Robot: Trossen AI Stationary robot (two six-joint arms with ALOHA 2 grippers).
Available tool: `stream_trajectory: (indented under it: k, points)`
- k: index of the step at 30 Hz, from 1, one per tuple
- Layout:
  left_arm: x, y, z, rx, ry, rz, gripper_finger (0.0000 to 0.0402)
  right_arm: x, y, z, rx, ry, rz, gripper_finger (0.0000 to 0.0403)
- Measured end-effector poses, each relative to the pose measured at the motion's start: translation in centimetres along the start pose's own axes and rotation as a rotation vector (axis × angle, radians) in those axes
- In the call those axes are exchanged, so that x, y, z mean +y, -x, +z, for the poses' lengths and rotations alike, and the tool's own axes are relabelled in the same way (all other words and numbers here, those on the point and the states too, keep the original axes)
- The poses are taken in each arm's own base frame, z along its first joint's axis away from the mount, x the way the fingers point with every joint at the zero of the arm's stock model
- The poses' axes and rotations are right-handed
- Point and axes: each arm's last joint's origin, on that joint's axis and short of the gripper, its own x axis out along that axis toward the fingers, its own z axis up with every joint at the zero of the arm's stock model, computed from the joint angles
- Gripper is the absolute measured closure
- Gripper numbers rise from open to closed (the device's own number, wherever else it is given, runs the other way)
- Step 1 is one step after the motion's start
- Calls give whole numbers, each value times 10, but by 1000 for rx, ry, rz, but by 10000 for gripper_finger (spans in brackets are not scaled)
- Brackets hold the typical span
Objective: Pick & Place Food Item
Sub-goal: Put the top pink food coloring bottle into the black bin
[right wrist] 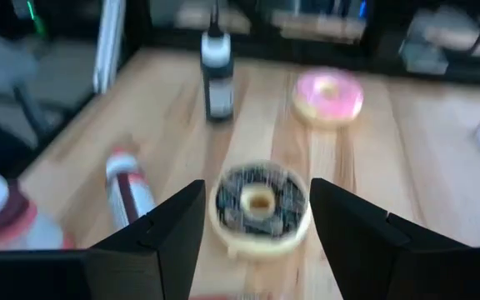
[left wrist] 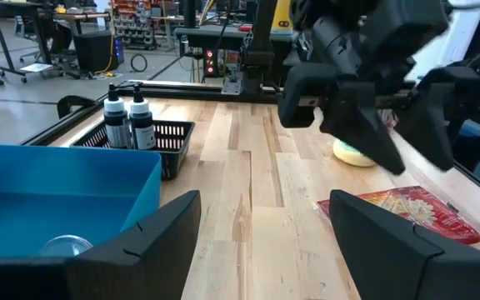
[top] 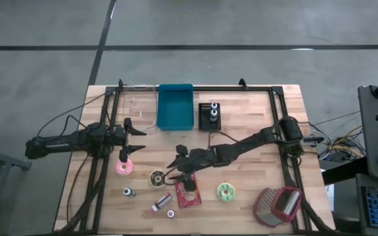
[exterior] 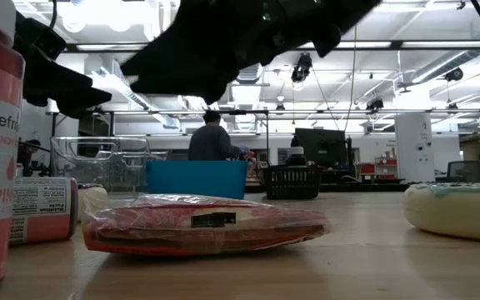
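Right gripper (top: 173, 174): fingers spread, empty, hovering by the chocolate-frosted ring doughnut (right wrist: 260, 206).
Doughnut: on the wooden table (top: 254, 124), beside the flat red food packet (top: 190, 195).
Left gripper (top: 140, 139): spread, near the blue plastic bin (top: 175, 107).

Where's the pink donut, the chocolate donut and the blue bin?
pink donut (top: 123, 168), high view, on its frosted ring
chocolate donut (right wrist: 259, 202), right wrist view, on its dark frosted top beside the hole
blue bin (top: 175, 108), high view, on its bare floor
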Motion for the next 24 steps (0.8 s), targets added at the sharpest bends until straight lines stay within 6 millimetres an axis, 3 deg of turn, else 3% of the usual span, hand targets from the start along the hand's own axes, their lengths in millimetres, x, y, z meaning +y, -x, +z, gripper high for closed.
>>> stream_trajectory:
  k: [10, 14, 18, 24]
  points:
    - [0, 0, 0, 0, 0, 0, 129, 1, 29, -32, -310, -24, 57, 188]
    - [0, 0, 0, 0, 0, 0, 129, 4, 34, -46, -254, -45, 183, 188]
    - [0, 0, 0, 0, 0, 0, 129, 4, 33, -44, -230, -73, 197, 188]
    - [0, 0, 0, 0, 0, 0, 129, 6, 7, -45, -75, -88, 201, 188]
